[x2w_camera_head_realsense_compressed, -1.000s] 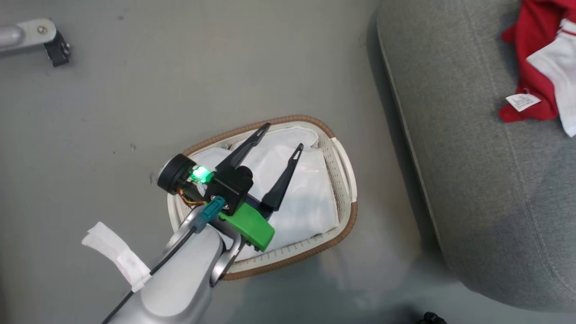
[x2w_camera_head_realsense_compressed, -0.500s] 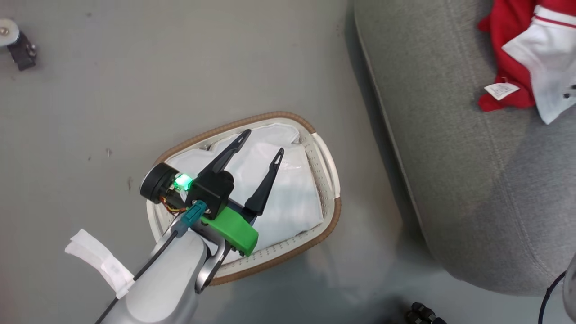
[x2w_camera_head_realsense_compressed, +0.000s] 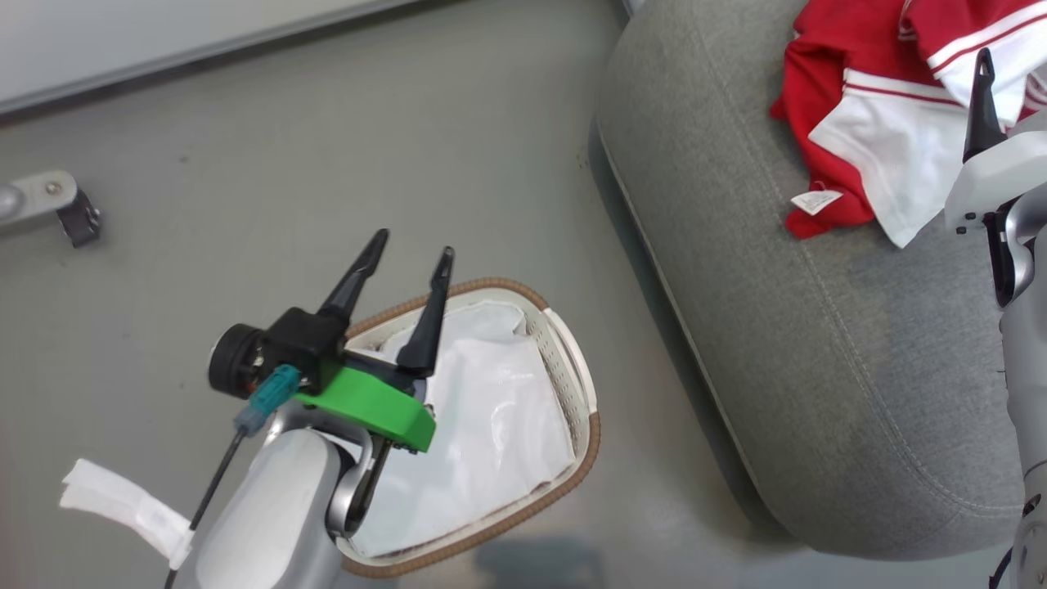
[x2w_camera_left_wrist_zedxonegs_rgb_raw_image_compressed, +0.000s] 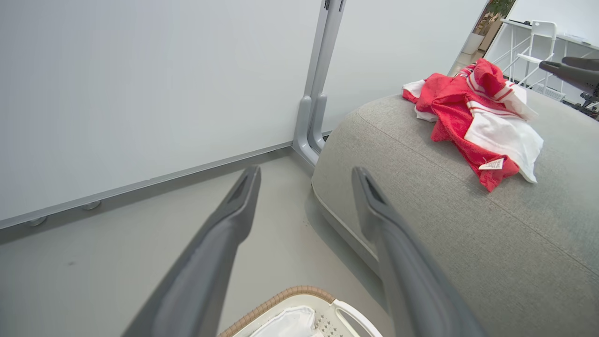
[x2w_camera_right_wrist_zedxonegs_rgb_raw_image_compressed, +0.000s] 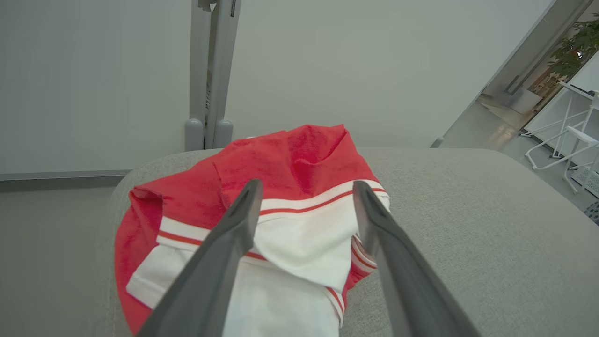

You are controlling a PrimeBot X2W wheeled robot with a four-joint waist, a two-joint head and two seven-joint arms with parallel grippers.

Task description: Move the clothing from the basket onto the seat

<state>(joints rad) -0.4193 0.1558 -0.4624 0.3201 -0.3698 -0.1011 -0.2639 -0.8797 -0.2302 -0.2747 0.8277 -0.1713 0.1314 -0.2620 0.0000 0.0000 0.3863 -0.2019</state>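
Observation:
The red and white clothing (x2w_camera_head_realsense_compressed: pixel 867 123) lies crumpled on the grey seat (x2w_camera_head_realsense_compressed: pixel 777 327) near its far end, a small white tag showing. In the right wrist view my right gripper (x2w_camera_right_wrist_zedxonegs_rgb_raw_image_compressed: pixel 307 187) is open just above the clothing (x2w_camera_right_wrist_zedxonegs_rgb_raw_image_compressed: pixel 299 159), its fingers apart with nothing between them. One dark finger (x2w_camera_head_realsense_compressed: pixel 981 106) of it rises at the head view's right edge. The white basket (x2w_camera_head_realsense_compressed: pixel 590 425) with its brown rim stands on the floor left of the seat, with a white liner (x2w_camera_head_realsense_compressed: pixel 483 425) inside. My left gripper (x2w_camera_head_realsense_compressed: pixel 413 249) is open over the basket's far rim.
A white partition wall with a grey post (x2w_camera_left_wrist_zedxonegs_rgb_raw_image_compressed: pixel 313 117) runs behind the seat (x2w_camera_left_wrist_zedxonegs_rgb_raw_image_compressed: pixel 444 210). A metal leg with a dark caster (x2w_camera_head_realsense_compressed: pixel 57 209) stands on the grey floor at far left. White chairs and a table (x2w_camera_right_wrist_zedxonegs_rgb_raw_image_compressed: pixel 575 135) stand beyond the seat's right side.
The head view has shifted. My left gripper rose a little, from over the basket to above its far rim, still open. My right gripper has come into view over the clothing on the seat.

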